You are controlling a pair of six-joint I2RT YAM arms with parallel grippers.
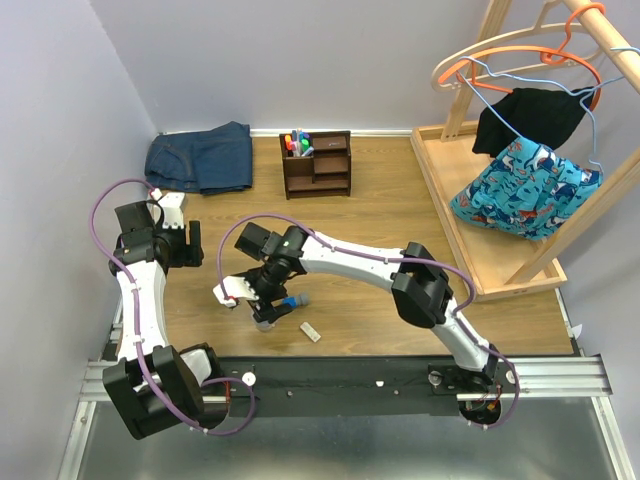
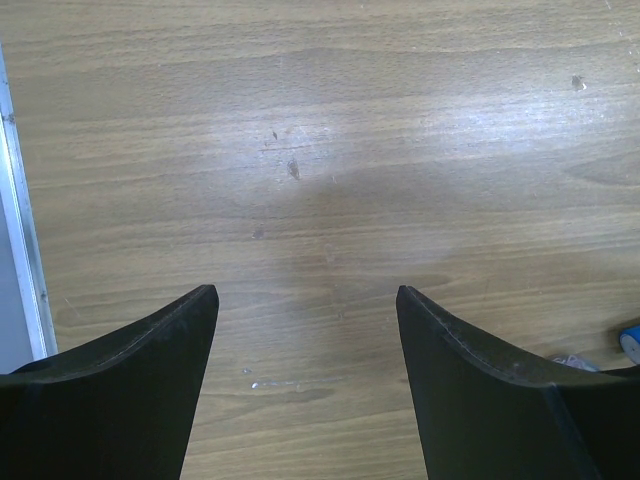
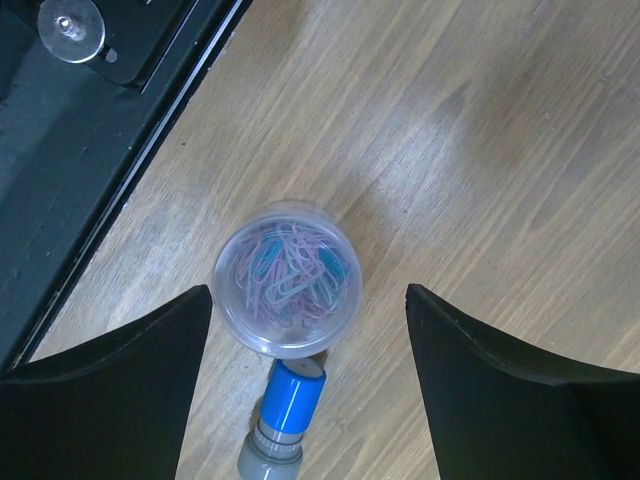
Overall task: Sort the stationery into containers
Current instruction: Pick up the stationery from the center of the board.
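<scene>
A small clear round tub [image 3: 286,291] of coloured paper clips stands on the table, with a short blue-grey cylinder [image 3: 283,420] lying against it. My right gripper [image 3: 308,290] is open and hangs above them, the tub between its fingers but nearer the left one. From above, the right gripper [image 1: 260,303] covers the tub, the cylinder [image 1: 293,301] pokes out beside it, and a small beige block [image 1: 311,332] lies just to the right. The dark brown organiser [image 1: 325,170] stands at the back with several markers [image 1: 297,143] in its pen section. My left gripper [image 2: 307,290] is open over bare wood.
Folded jeans [image 1: 200,157] lie at the back left beside the organiser. A big light-wood tray [image 1: 470,225] with a hanger rack and hanging clothes [image 1: 525,190] fills the right side. The black mounting rail [image 3: 90,130] runs close in front of the tub.
</scene>
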